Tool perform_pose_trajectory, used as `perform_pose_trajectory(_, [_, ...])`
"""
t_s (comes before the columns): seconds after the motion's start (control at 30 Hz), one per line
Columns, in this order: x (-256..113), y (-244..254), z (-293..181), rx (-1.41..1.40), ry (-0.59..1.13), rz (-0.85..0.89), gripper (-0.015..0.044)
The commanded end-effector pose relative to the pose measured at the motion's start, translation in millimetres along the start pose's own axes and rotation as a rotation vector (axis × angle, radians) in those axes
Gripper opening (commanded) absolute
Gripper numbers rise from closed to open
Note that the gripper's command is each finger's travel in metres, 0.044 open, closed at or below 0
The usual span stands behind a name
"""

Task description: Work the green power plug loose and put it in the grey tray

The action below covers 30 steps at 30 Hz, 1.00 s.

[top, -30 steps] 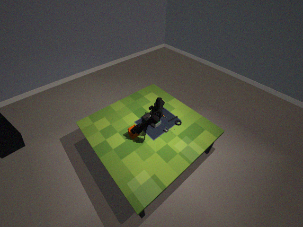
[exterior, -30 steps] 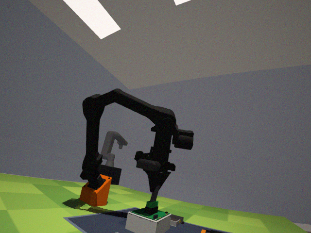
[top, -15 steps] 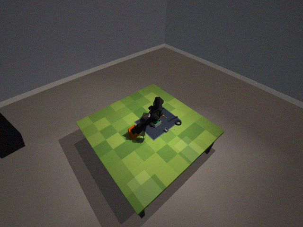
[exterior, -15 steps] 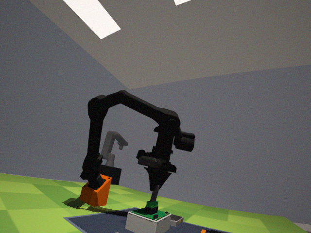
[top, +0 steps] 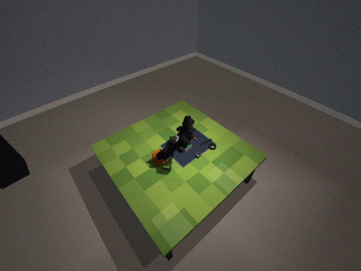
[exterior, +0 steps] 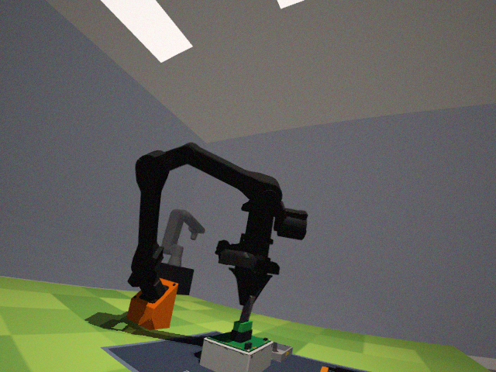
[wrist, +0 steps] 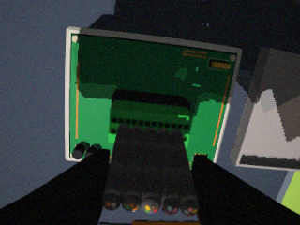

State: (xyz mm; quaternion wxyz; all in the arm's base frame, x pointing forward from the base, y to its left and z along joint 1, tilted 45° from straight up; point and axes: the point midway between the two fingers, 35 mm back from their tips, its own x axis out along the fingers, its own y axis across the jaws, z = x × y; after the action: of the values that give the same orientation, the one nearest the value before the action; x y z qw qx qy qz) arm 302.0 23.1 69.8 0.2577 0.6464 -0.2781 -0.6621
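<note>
The green plug (exterior: 242, 326) (wrist: 150, 114) sits in the black socket (exterior: 241, 335) (wrist: 150, 97) on the green circuit board (top: 188, 145) (exterior: 219, 340) (wrist: 93, 122). A bundle of dark wires (exterior: 248, 308) (wrist: 147, 173) rises from the plug, leaning a little in the exterior view. My gripper (exterior: 246, 301) (wrist: 152, 163) is shut on this wire bundle, just above the plug. How far the plug has come out cannot be told. The grey tray (top: 198, 154) (exterior: 282, 352) (wrist: 249, 117) stands beside the board's white box (exterior: 235, 356), to its right in the wrist view, and looks empty.
Small black cylinders (exterior: 248, 345) (wrist: 81, 150) stand on the board near its edge. A dark blue mat (top: 183, 160) lies under the box. A black ring (top: 212, 145), a dark bar (top: 205, 141) and an orange-handled tool (top: 194, 138) lie at the mat's far side. The arm's orange base (top: 158, 158) (exterior: 154, 314) is behind.
</note>
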Motion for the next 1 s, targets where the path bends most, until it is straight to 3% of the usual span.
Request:
perform_pose_trajectory(0.0, [4,-1,-3,0.011,0.012,-0.006,0.0131])
perform_pose_trajectory(0.17, [4,-1,-3,0.011,0.012,-0.006,0.0249])
perform_pose_trajectory(0.77, [19,-1,-3,0.011,0.012,-0.005,0.0249])
perform_pose_trajectory(0.97, [19,-1,-3,0.011,0.012,-0.005,0.0092])
